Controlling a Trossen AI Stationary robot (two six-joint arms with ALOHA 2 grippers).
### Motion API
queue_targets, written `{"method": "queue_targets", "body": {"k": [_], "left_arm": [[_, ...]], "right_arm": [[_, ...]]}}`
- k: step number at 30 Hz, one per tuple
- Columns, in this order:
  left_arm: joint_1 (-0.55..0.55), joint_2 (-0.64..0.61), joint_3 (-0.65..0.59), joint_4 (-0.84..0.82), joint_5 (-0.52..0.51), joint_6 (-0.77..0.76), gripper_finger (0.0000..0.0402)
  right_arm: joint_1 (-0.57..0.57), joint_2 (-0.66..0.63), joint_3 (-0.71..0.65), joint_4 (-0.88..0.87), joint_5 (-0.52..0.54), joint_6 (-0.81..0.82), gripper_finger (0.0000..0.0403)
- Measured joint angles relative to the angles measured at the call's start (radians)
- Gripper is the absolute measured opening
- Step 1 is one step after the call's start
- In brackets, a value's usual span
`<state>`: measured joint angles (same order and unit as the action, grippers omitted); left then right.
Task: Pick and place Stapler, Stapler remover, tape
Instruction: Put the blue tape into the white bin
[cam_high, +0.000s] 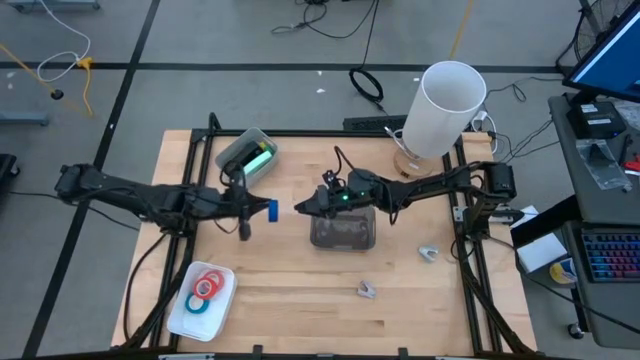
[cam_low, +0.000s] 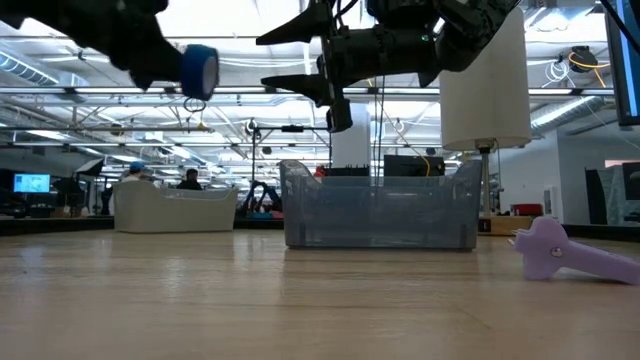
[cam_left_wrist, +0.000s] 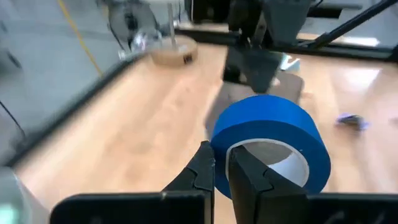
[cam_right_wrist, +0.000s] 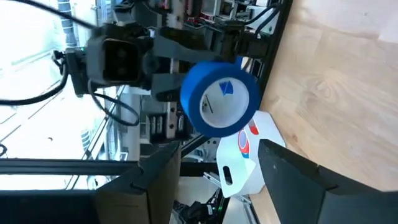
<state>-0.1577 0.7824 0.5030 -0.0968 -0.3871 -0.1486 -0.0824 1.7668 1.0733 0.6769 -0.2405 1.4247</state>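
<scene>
My left gripper (cam_high: 262, 210) is shut on a blue tape roll (cam_high: 272, 210), held high over the table's middle left and showing at the top of the low view (cam_low: 200, 70). My right gripper (cam_high: 300, 208) is open and empty. It hovers just right of the roll, above the left edge of a clear bin (cam_high: 343, 230), and its wrist view faces the roll (cam_right_wrist: 217, 99). The mint-green stapler (cam_high: 258, 158) lies in a clear container at the far left. Red and blue tape rolls (cam_high: 205, 288) lie in a white tray. Two purple staple removers (cam_high: 428, 253) (cam_high: 366, 290) lie on the table. My left gripper pinches the roll's wall (cam_left_wrist: 219, 146), one finger (cam_left_wrist: 249, 171) inside the pale core and the other (cam_left_wrist: 202, 168) outside on the blue band. The fingers come about level from the table's left. The roll is lifted clear and stands on edge, its open face toward my right gripper.
A white tray (cam_high: 180, 318) sits near the table's near-left corner. A tall white cylinder on a wooden base (cam_high: 445, 105) stands at the far right. The clear bin (cam_low: 380, 210) sits mid-table. Bare wood lies along the near edge. People and benches show in the room behind.
</scene>
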Motion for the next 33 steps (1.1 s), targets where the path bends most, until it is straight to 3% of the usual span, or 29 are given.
{"method": "queue_targets", "body": {"k": [9, 17, 28, 33], "left_arm": [[-0.117, -0.054, 0.009, -0.179, 0.229, -0.475, 0.0019], [-0.298, 0.007, 0.228, -0.682, 0.349, -0.832, 0.0019], [-0.596, 0.203, 0.271, -0.776, 0.636, -1.316, 0.0019], [-0.717, 0.285, 0.271, -0.75, 0.648, -1.484, 0.0019]], "right_arm": [[-0.03, 0.0, 0.0, 0.004, -0.064, -0.021, 0.0206], [-0.054, 0.0, 0.0, 0.004, -0.137, -0.071, 0.0208], [-0.069, -0.001, 0.0, 0.004, -0.158, -0.159, 0.0208], [-0.069, -0.001, 0.0, 0.004, -0.158, -0.165, 0.0208]]}}
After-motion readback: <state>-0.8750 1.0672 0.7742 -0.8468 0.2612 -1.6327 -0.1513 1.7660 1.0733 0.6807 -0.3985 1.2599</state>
